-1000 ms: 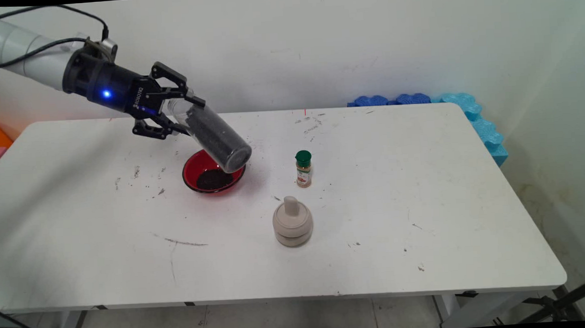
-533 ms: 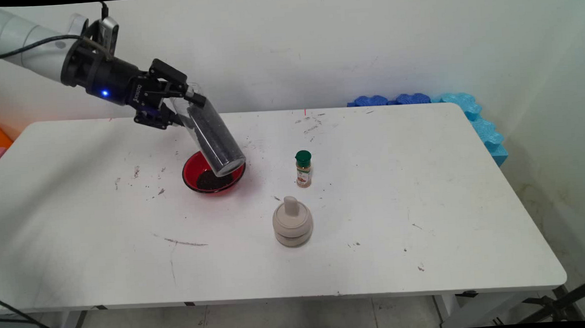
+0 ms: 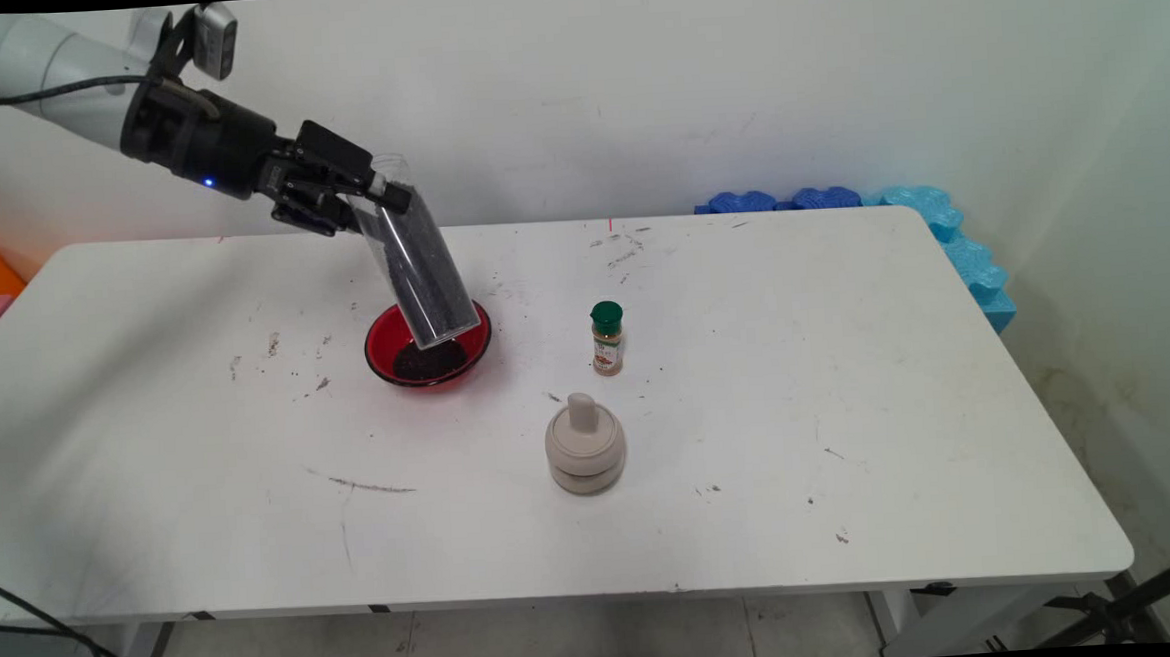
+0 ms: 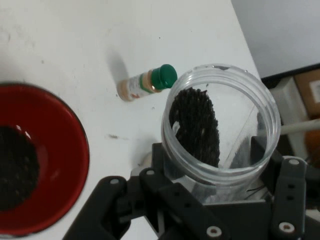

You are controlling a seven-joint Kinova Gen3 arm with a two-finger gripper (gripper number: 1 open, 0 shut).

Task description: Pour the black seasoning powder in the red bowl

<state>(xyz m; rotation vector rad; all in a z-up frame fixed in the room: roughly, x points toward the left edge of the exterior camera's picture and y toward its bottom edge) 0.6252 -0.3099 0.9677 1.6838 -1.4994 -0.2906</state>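
Your gripper [image 3: 363, 202] has its fingers [image 3: 393, 194] clamped on a clear plastic jar [image 3: 416, 262], gripping it near the open mouth end. The jar sits tilted in the main view, mouth up toward the gripper, closed base down and to the right, hanging over the red bowl [image 3: 381, 331]. You can't tell from the main view whether the base touches the bowl rim or just hovers above it.

Jar contents: dark black granules, looks like seeds or coarse grounds. In the hand view you look straight into the jar's open mouth [image 4: 220, 122] and the granules lie heaped against the far inside wall and bottom; the near part of the jar is clear and bare.

The red bowl holds a mound of the same dark granules in its middle; the red inner wall shows all around it. In the hand view the bowl [image 4: 70, 150] is at the left, the dark heap partly cut off by the edge.

Right of the bowl, apart from it, a small spice bottle [image 3: 607, 338] stands upright with a green cap and tan powder inside. In front of the bottle a beige lidded pot [image 3: 584, 446] with a knob on top, shut, contents hidden.

All on the white worktop [image 3: 849, 405], which has scattered dark specks and scuffs. Blue foam pieces [image 3: 940, 230] lie along the far right edge.
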